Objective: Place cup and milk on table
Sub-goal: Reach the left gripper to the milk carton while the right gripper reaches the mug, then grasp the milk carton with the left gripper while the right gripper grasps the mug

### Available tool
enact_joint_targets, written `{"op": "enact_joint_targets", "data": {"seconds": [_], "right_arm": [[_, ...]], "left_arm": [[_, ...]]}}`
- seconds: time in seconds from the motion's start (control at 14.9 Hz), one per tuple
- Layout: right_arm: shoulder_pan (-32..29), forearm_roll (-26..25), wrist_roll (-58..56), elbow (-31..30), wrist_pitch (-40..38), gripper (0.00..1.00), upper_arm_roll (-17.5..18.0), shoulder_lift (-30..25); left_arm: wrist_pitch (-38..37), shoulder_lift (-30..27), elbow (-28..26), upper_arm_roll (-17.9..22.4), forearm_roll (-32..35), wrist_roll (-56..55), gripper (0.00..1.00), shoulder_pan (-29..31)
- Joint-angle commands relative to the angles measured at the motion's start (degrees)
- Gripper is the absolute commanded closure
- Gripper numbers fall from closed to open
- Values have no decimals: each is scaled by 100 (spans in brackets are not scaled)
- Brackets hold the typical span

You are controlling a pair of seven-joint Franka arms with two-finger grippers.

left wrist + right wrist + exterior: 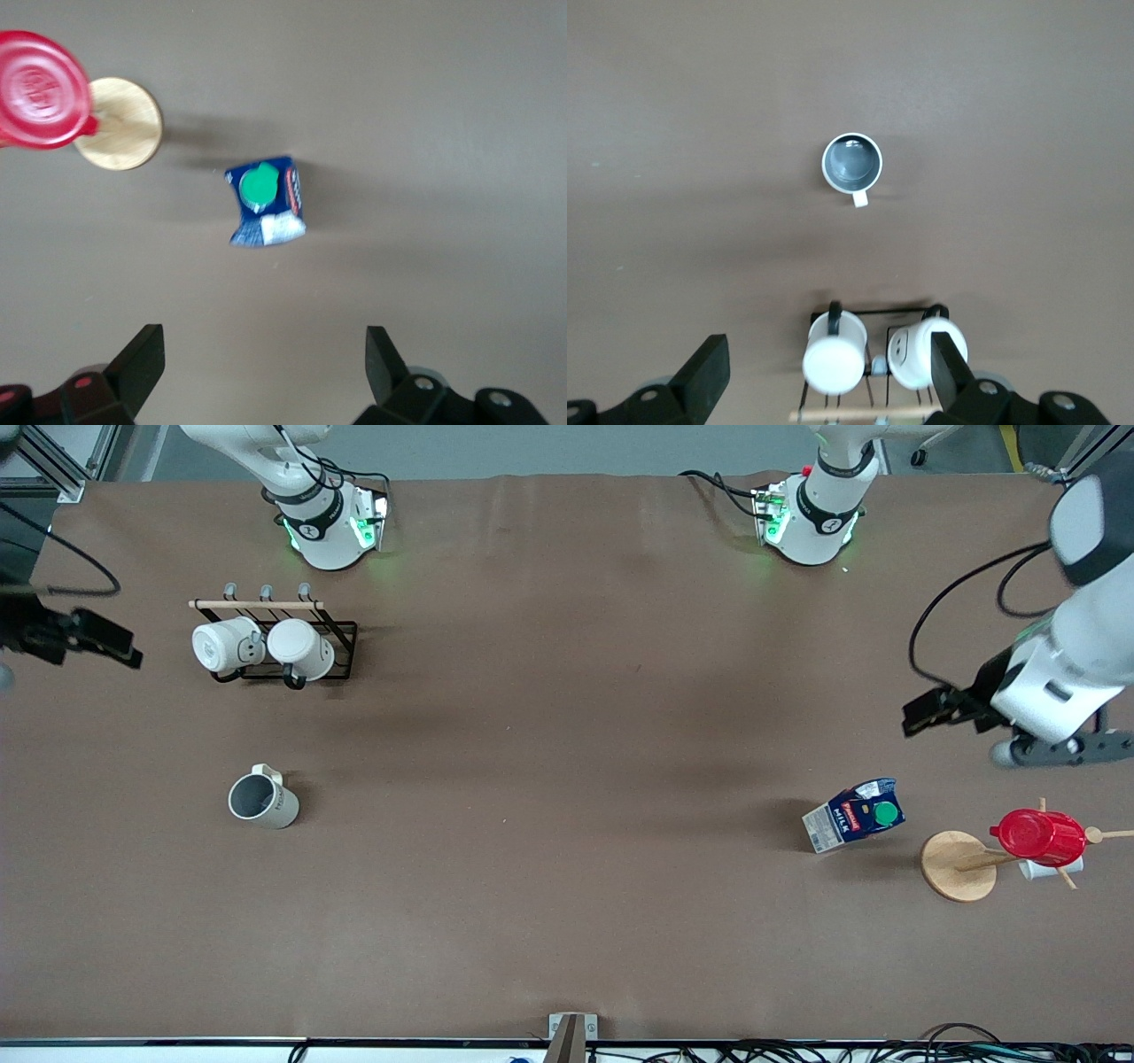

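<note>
Brown matting covers the tabletop [567, 779] from edge to edge, with the two arm bases standing along the side farthest from the front camera.

At the left arm's end of the tabletop, the left gripper [926, 713] hangs in the air with its jaws spread wide and nothing between them; in the left wrist view its fingers [142, 363] frame bare mat, with the milk [266, 202] well apart from them.

At the right arm's end, the right gripper [106, 642] likewise hangs above the mat with its jaws apart and empty, just off the end of a black rack [341, 651]. In the right wrist view its fingers [709, 372] sit either side of that rack.

The rack carries two white mugs [261, 646] lying on their sides under a wooden rail.

A wooden tree [961, 864] with a round base stands near the left arm's end, a red cup [1041, 837] hung on one of its pegs.

The milk [855, 815] rests on the mat just beside the tree's base, toward the middle of the tabletop, its green cap facing up.

The cup [261, 797] stands upright on the mat, nearer the front camera than the rack, its grey inside showing and its handle pointing toward the rack.
</note>
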Motion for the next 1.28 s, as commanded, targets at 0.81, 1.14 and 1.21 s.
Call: {"op": "enact_joint_targets", "data": {"seconds": [0.81, 1.14, 1.21], "right_arm": [[-108, -55, -2137, -2443, 4912, 0, -149, 1741], [-91, -55, -2375, -2761, 5424, 11, -149, 1873], [-90, -55, -2375, -2761, 5442, 19, -149, 1934]], "left_arm": [[1957, 1033, -815, -10, 791, -1169, 0, -81], [2001, 1130, -762, -10, 765, -1169, 40, -55], [2001, 1157, -754, -10, 765, -1169, 44, -55]]}}
